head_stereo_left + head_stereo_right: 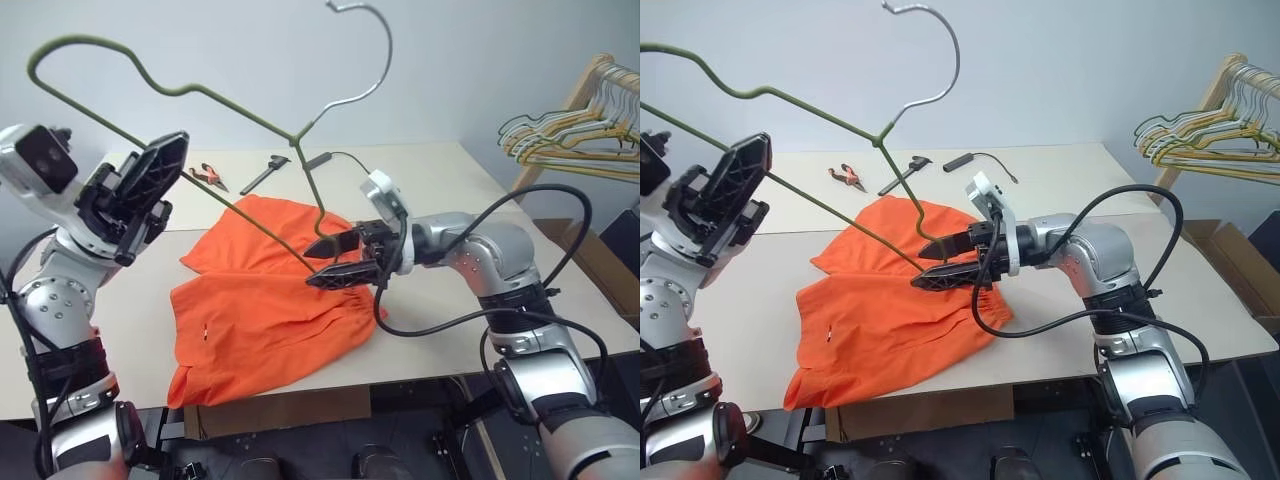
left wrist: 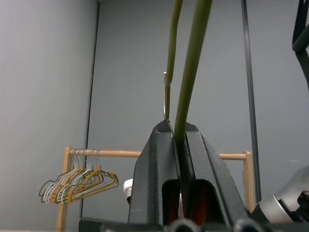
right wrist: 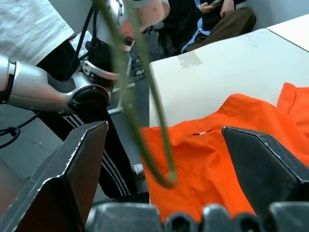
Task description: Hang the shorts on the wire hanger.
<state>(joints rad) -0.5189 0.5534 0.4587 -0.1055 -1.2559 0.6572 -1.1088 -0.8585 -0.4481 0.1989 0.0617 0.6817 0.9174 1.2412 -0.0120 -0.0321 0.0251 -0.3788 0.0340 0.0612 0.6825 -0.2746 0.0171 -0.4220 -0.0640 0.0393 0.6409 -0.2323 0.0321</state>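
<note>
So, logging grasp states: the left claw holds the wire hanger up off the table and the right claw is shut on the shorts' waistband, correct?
Not quite. The left claw does hold the wire hanger up, but the right claw is open at the shorts, gripping nothing, as the right wrist view shows.

Even, bright indoor light; soft shadows; right wrist view's foreground blurred.

Wire hanger point(image 1: 790, 100) loop cut off at pic's left edge.
</note>
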